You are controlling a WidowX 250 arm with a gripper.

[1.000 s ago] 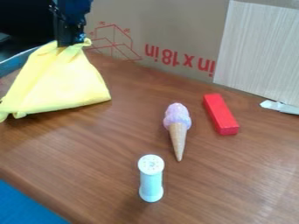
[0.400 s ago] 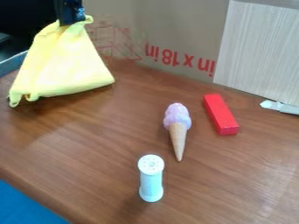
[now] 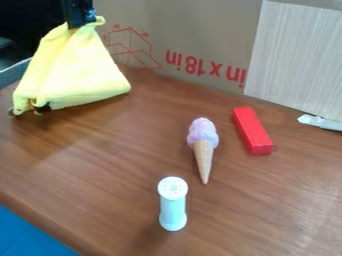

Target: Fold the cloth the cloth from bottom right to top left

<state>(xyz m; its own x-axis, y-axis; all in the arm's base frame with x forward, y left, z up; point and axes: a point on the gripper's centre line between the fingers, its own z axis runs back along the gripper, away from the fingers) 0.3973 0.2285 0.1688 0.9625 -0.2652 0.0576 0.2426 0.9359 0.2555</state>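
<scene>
So the cloth point(image 3: 80, 70) is plain yellow and hangs up by the far left corner of the worktop point(image 3: 100, 175), its top bunched into a knobby little peak in the pincer point(image 3: 81, 24). It kinda drapes like a lopsided tent, long soft creases down the left, hem crumpled at bottom left, and I honestly can't tell if the bottom touches down.

The yellow fabric cloth point(image 3: 80, 70) is left of the purple-and-tan toy ice-cream cone point(image 3: 203, 145); on the brown wood-grain surface point(image 3: 267, 210), the red oblong block point(image 3: 252, 130) lies right, the white cylindrical shaker point(image 3: 173, 207) before it.
</scene>
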